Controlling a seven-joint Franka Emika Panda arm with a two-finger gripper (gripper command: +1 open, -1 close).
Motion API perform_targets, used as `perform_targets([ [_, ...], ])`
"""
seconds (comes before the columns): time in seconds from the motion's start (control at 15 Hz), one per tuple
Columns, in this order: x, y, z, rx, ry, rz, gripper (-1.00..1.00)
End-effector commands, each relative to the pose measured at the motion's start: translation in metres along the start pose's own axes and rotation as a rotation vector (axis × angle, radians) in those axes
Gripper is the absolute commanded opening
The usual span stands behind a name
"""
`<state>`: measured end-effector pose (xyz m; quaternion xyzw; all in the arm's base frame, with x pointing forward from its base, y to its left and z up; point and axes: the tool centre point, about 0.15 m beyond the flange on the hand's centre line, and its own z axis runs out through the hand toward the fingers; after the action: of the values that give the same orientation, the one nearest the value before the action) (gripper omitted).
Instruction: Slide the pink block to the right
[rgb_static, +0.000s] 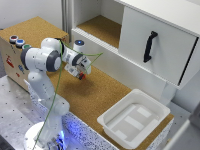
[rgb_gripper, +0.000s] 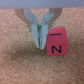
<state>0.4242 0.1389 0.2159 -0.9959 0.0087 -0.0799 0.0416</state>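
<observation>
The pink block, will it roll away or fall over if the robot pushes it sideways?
Probably not. The pink block is a cube with flat faces, so it should slide, not roll. It looks squat, as wide as tall, so tipping seems unlikely. The cork surface looks grainy, so it may drag or twist a little beside the gripper.

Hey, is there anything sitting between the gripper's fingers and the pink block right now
Nothing. In the wrist view the gripper, its fingers together, stands right beside the pink block, with no object between them, only cork surface below. Whether they touch is unclear.
</observation>
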Motion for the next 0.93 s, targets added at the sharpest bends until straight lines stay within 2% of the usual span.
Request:
perform_targets([
  [0.0, 0.008, 0.034, -0.009, -0.135, -0.046, 0.049, -1.0],
  [0.47, 0.01, 0.083, -0.02, -0.196, -0.041, 0.113, -1.0],
  [0.87, 0.014, 0.118, -0.016, -0.239, -0.06, 0.147, -1.0],
])
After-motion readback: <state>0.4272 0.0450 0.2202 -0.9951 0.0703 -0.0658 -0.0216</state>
